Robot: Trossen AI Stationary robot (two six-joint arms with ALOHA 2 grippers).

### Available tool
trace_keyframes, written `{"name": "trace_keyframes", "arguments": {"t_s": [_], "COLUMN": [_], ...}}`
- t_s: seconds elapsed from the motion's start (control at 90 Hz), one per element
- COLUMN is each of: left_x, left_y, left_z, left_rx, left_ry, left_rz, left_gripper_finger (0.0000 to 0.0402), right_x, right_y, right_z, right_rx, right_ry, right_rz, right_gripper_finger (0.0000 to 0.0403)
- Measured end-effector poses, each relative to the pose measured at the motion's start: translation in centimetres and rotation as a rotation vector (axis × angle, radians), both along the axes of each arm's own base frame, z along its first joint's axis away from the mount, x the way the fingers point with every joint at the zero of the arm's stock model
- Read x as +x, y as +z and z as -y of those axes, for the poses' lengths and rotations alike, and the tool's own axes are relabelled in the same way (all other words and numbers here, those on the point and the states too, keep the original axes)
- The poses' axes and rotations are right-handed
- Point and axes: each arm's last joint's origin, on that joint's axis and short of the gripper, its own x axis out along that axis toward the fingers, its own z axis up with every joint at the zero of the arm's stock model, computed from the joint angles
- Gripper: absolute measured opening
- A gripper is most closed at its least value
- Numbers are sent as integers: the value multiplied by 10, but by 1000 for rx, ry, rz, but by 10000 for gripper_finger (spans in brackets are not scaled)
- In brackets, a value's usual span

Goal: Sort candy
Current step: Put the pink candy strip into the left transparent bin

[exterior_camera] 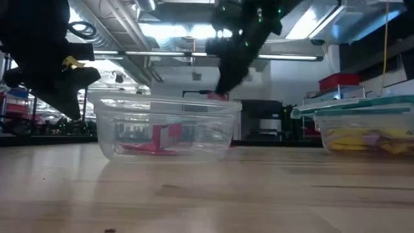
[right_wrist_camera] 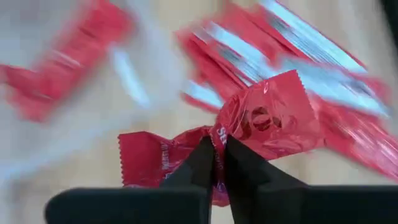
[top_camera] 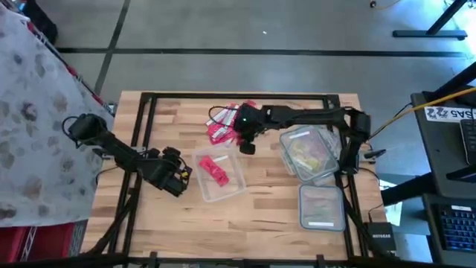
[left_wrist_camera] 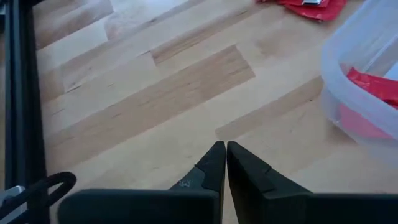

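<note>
L gripper (top_camera: 181, 176) low at near-left, fingers pressed together, nothing in them, just beside clear tub (top_camera: 221, 177) w/ red candy in tub (top_camera: 213, 170). Lidded empty tub (top_camera: 322, 207) near-right. R gripper (right_wrist_camera: 216, 163) mid-table, above surface, pinching red candy piece (right_wrist_camera: 261, 121). Behind it, pile of red candy (top_camera: 221, 125) loose on table (top_camera: 268, 208). Tub w/ yellow candy (top_camera: 309, 155) at right.

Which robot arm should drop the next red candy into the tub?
The right one, probably. The right gripper is shut on a red candy near the loose pile, beside the tub of red candy. The left gripper is shut, holding nothing, on that tub's other side.
</note>
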Motion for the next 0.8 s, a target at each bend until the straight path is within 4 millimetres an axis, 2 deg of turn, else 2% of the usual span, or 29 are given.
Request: {"name": "trace_keyframes", "arguments": {"t_s": [0.078, 0.133, 0.311, 0.433, 0.511, 0.567, 0.722, 0.8], "left_x": [0, 0, 0, 0, 0, 0, 1, 1], "left_y": [0, 0, 0, 0, 0, 0, 0, 0], "left_z": [0, 0, 0, 0, 0, 0, 0, 0], "left_rx": [0, -2, -8, -7, -7, -8, -12, -12], "left_ry": [1, 2, 4, 3, 4, 5, 5, 5], "left_rz": [1, 2, 3, 1, 3, 4, 7, 7], "left_gripper_finger": [0, 0, 0, 0, 0, 0, 0, 0], "right_x": [10, 18, 37, 47, 50, 52, 50, 46], "right_y": [11, 10, -12, -30, -42, -43, -35, -18], "right_z": [-13, -25, -64, -80, -80, -79, -67, -52], "right_rx": [54, 76, 67, 7, 0, -10, -145, -244], "right_ry": [96, 155, 281, 294, 289, 278, 235, 192], "right_rz": [130, 180, 212, 199, 182, 188, 119, 101], "right_gripper_finger": [34, 40, 59, 85, 113, 137, 201, 221]}}
